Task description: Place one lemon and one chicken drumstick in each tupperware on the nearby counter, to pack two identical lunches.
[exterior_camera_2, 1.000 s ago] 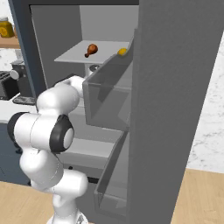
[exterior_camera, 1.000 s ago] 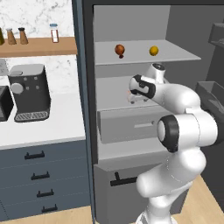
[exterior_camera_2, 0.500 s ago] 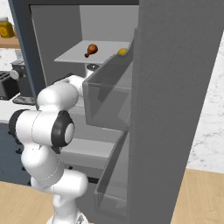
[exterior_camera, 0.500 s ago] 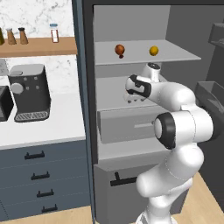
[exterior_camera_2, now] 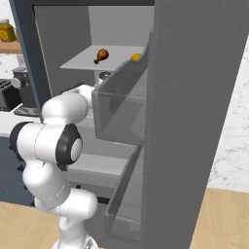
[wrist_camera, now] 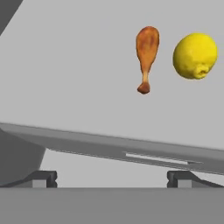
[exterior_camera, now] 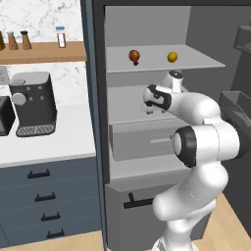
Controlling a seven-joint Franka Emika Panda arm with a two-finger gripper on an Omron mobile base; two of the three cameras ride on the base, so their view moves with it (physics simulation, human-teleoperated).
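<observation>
The fridge (exterior_camera: pixel 147 147) stood open, with its door (exterior_camera_2: pixel 194 121) swung wide to the right. On the upper fridge shelf (exterior_camera: pixel 157 66) lay a chicken drumstick (exterior_camera: pixel 134 56) and a lemon (exterior_camera: pixel 172 57), near each other but apart, the drumstick to the left of the lemon. In the hand view, a second drumstick (wrist_camera: pixel 146 57) lay with its bone end pointing down the frame, just beside a second lemon (wrist_camera: pixel 194 56) without touching it. The fingers (wrist_camera: pixel 113 178) were spread fully apart and held nothing; they were positioned below the upper shelf, aimed down at this second pair on the middle shelf. To the left of the fridge, the white desk (exterior_camera: pixel 54 142) carried a coffee machine (exterior_camera: pixel 32 103). A wooden wall shelf (exterior_camera: pixel 41 51) above held small bottles.
</observation>
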